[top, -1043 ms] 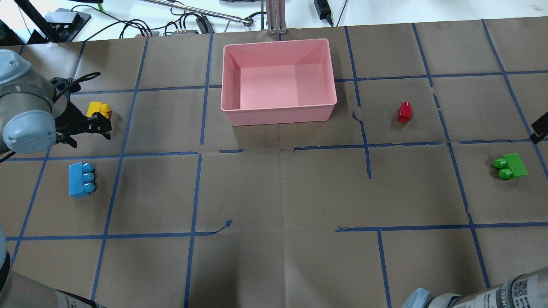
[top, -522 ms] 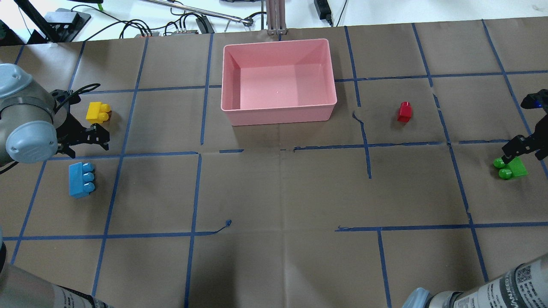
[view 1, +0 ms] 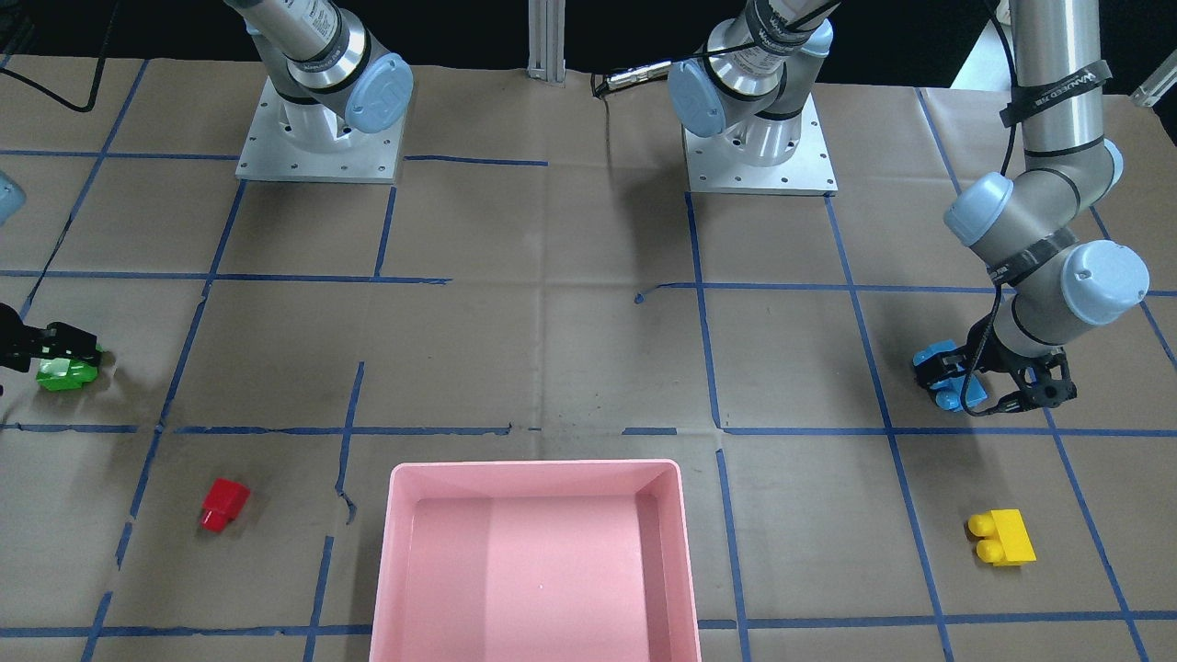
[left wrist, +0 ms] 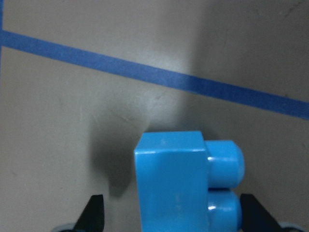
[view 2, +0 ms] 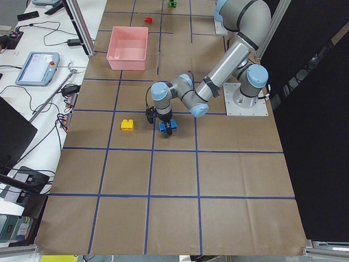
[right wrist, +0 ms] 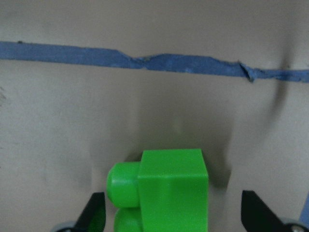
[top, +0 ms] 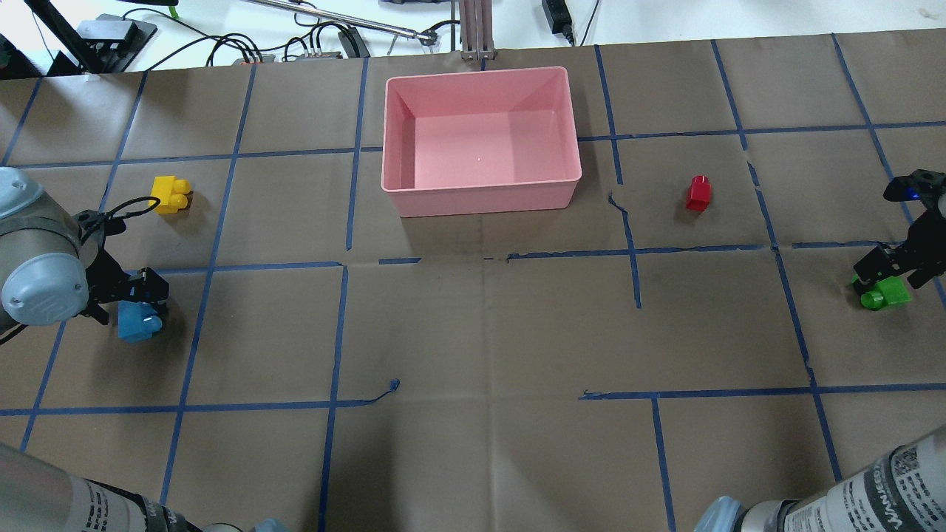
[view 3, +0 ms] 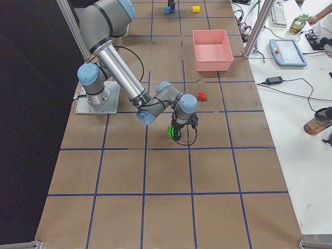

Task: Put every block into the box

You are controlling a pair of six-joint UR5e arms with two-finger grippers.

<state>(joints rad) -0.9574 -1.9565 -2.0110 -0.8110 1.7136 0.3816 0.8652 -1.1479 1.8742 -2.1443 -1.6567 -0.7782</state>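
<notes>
The blue block (top: pixel 137 326) lies at the table's left, and my left gripper (top: pixel 140 297) is down over it. In the left wrist view the blue block (left wrist: pixel 171 183) sits between the open fingertips (left wrist: pixel 95 215) with a gap on the left side only. The green block (top: pixel 885 295) lies at the far right under my right gripper (top: pixel 890 275). In the right wrist view the green block (right wrist: pixel 171 188) is between the open fingertips (right wrist: pixel 254 215). The yellow block (top: pixel 170 195) and the red block (top: pixel 698 193) lie free on the table. The pink box (top: pixel 480 196) stands empty at the back middle.
The table is brown paper with a blue tape grid (top: pixel 340 332). Cables and gear (top: pixel 318 41) lie beyond the far edge. The arm bases (view 1: pixel 317 138) are bolted down at the robot's side.
My left gripper moved from beside the yellow block toward the near side and now straddles the blue block. My right gripper came in from the right edge and settled over the green block.
</notes>
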